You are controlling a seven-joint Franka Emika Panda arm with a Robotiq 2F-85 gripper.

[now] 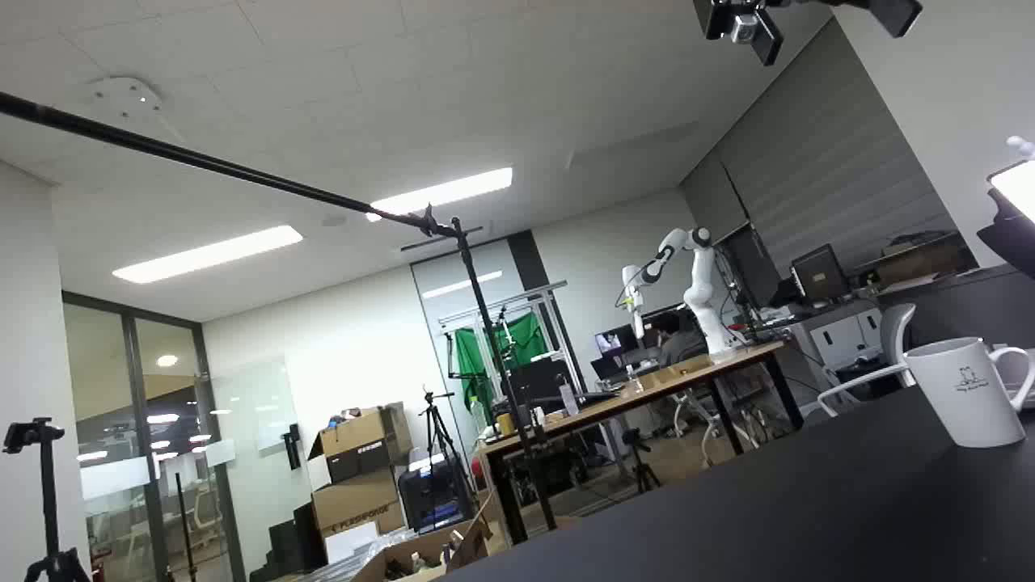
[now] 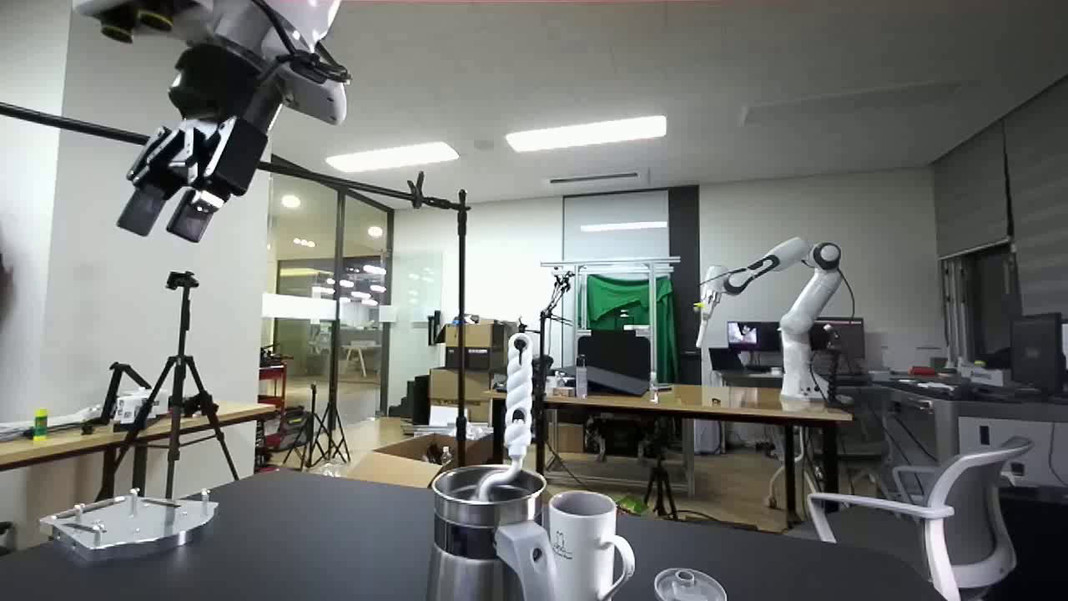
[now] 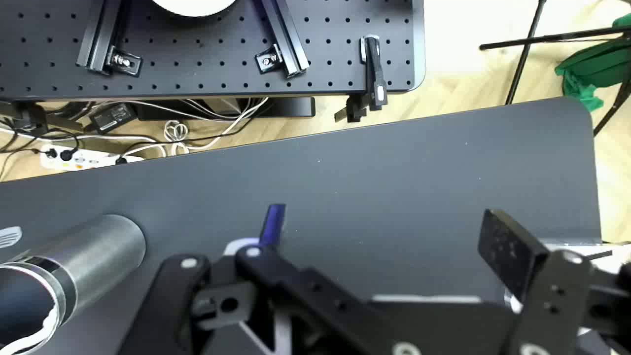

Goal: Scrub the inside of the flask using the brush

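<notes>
A black table [image 2: 334, 526] is spread well below the fingers [image 3: 510, 254] of a robot gripper [image 2: 164, 217], seen high in both exterior views. Lower than the fingers and well off to one side, toward the picture's right in an exterior view, a steel flask [image 2: 471, 547] is stood upright; with no clamp seen on it, side force should be kept gentle, lest it be tipped. Near it in that view, likewise below the fingers, a white mug [image 2: 580, 542] is set; whether the two touch cannot be told, so the descent is best made from straight above. The brush [image 2: 519, 388], judged by its twisted white handle, is lodged in the flask's mouth, under the level of the fingers, its head hidden within. The step in hand appears to be the reach for that handle: the fingers should be carried across until centred over it, turned so that one pad is passed down either side, and closed on the thick upright twist rather than on the thin bent neck near the rim. Farther from the fingers than the mug, a pale lid-like piece [image 2: 688, 584] is seen on the table, not called for in this grasp. The fingers themselves are parted wide, with nothing held between, as such a grasp requires; once a firm hold is had, short strokes and slow turns would be advised.
</notes>
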